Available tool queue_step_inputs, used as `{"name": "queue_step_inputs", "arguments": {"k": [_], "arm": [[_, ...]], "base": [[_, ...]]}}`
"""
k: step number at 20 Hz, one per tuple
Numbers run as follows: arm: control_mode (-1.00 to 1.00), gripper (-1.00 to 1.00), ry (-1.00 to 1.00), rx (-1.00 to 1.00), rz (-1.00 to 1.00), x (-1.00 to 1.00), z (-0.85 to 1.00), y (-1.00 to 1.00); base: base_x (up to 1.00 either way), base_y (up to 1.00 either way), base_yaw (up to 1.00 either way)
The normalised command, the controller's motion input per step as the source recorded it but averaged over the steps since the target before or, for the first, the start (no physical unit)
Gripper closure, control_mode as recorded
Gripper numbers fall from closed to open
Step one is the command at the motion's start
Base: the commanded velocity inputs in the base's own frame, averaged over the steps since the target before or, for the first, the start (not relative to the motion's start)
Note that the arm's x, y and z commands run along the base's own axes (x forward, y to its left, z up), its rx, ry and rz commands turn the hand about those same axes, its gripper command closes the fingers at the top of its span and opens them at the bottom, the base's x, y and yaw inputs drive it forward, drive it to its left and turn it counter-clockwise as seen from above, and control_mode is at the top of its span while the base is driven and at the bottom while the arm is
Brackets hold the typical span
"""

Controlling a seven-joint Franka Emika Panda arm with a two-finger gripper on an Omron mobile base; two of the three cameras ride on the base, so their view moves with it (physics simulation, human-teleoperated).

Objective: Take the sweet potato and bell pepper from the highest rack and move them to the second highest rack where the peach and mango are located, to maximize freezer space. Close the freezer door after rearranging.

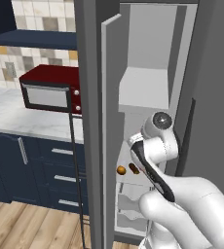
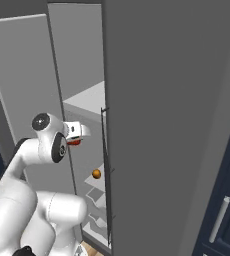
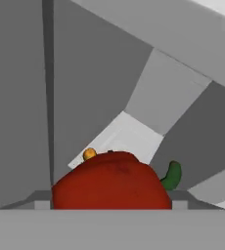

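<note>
The red bell pepper is seen pinched at the gripper, its green stem turned aside, just inside the open freezer door and above the rack bearing the orange peach and a brown item. The fingertips show on either side of the pepper. The carrying step is judged under way; lowering toward the rack beside the peach is called for next.

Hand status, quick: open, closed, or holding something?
Hand: closed on the red bell pepper, inside the open freezer.
</note>
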Motion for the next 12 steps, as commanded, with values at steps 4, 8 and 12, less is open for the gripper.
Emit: {"name": "queue_step_inputs", "arguments": {"k": [4,8,12], "arm": [[-1.00,1.00,0.43,-0.01,0.03,0.04,-0.51,0.00],[-1.00,1.00,0.33,0.00,0.05,0.21,-0.60,0.00],[-1.00,1.00,0.21,0.00,0.10,0.35,-0.74,0.00]], "base": [[0.00,0.00,0.00],[0.00,0.00,0.00],[0.00,0.00,0.00]]}}
